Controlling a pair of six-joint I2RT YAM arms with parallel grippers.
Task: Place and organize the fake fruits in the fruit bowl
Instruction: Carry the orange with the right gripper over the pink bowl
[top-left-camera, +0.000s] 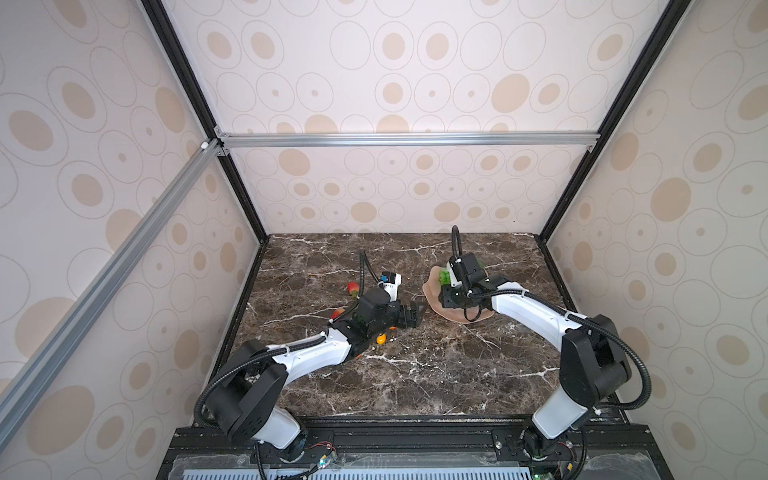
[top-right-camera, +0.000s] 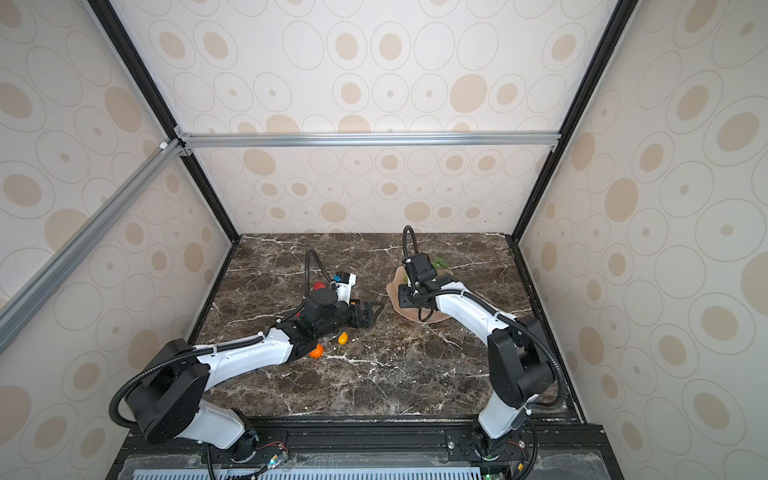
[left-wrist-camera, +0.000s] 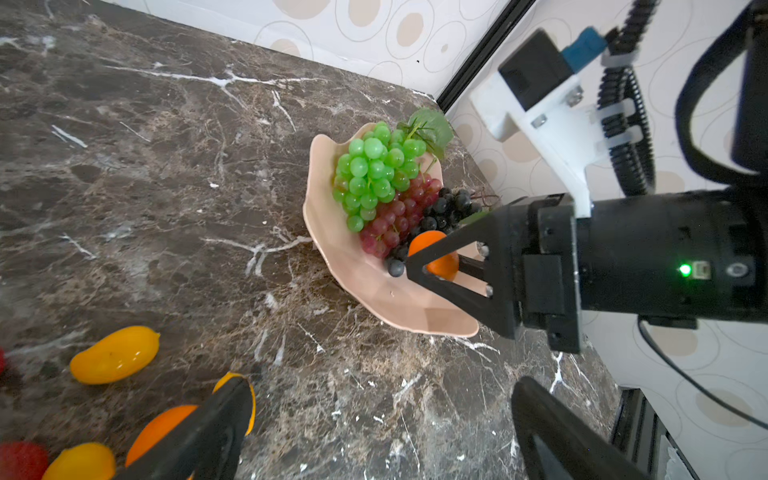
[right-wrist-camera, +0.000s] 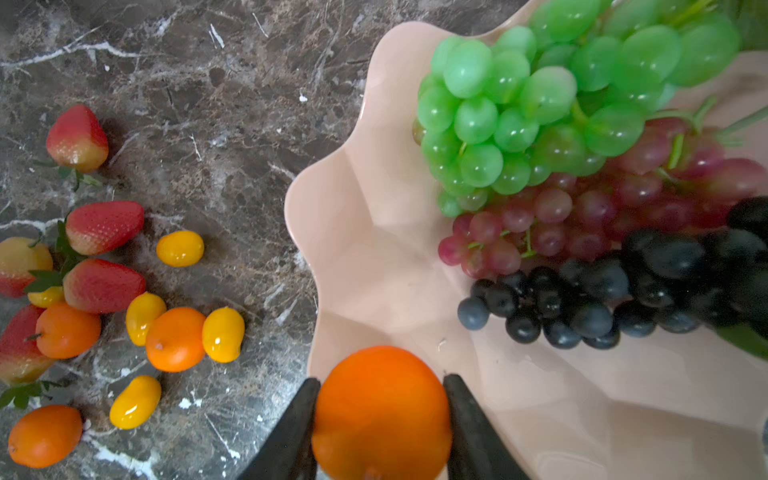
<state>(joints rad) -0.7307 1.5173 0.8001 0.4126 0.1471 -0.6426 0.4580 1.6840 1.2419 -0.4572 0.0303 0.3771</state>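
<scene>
We are looking into a robot test cell, a lab rig rather than a home. An open frame of black posts (top-left-camera: 240, 187) and bare aluminium bars (top-left-camera: 407, 139) carries flat wall panels (top-left-camera: 374, 62) printed with beige ovals. Two white-and-black arms (top-left-camera: 307, 357) sit on a slotted black rail (top-left-camera: 415, 436) at the near edge of a marble-patterned bench (top-left-camera: 415, 374), with loose wiring (top-left-camera: 322, 453) and corrugated cable hoses (left-wrist-camera: 623, 129) exposed. The fake fruits (right-wrist-camera: 174, 338) on the bench are glossy plastic.
</scene>
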